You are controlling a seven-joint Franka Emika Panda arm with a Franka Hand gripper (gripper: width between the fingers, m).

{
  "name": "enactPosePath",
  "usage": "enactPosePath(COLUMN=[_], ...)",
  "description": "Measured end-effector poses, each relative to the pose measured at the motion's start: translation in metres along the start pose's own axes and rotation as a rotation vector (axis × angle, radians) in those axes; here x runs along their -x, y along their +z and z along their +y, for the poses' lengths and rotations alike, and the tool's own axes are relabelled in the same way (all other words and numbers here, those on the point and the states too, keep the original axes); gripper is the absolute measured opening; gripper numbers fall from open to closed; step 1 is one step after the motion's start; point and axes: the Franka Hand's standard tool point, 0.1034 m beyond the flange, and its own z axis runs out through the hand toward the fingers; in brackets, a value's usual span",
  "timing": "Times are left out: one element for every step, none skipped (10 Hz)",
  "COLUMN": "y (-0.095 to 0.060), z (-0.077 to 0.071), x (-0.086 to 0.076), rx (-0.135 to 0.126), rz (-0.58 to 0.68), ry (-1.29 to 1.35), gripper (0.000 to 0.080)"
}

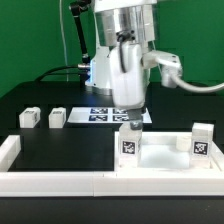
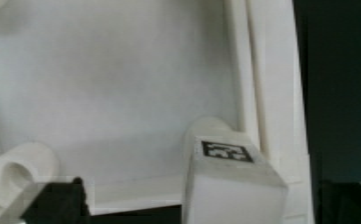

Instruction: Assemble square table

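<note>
White plastic leg point(image 1: 130, 145) stands upright on a corner of the square slab point(image 1: 165, 156) directly beneath the claw point(image 1: 129, 116), whose grip is open, so the step looks like seating this leg, and the next move likely lifts the claw away, leaving this leg standing.

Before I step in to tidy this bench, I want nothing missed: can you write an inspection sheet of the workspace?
Surface: black table, edged in front by a long low white border wall.
Job's things: thick white square plastic slab by the wall; two white tagged leg blocks upright at it; two loose leg blocks toward the exterior view's left.
Clutter: nothing seen.
Grippers: two-finger gripper directly over one upright leg block; open.
Cables: grey hose and dark cable by the arm.
Surroundings: green backdrop; marker board.
</note>
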Motion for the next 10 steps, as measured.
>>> enactPosePath(y=[-0.004, -0.007, -0.006, -0.008, -0.007, -0.007, -0.005, -0.005, -0.005, -0.005], z=[0.002, 0.001, 0.004, 0.006, 0.008, 0.008, 0.007, 0.007, 0.007, 0.007], x=[0.004, 0.009, 0.008, 0.005, 0.003, 0.002, -0.001, -0.002, -0.002, -0.002], rx=[0.001, -0.003, -0.014, -0.051, -0.044, -0.042, -0.047, -0.051, -0.051, -0.051], rz=[0.004, 0.007, 0.012, 0.035, 0.041, 0.044, 0.061, 0.068, 0.068, 0.068], ry=[-0.169, -0.371, -0.472, -0.467, -0.573, -0.647, -0.788, -0.819, -0.819, -0.819], gripper=[0.0649, 0.0649, 0.0649, 0.0649, 0.0649, 0.0649, 0.0649, 0.0649, 0.0649, 0.0649])
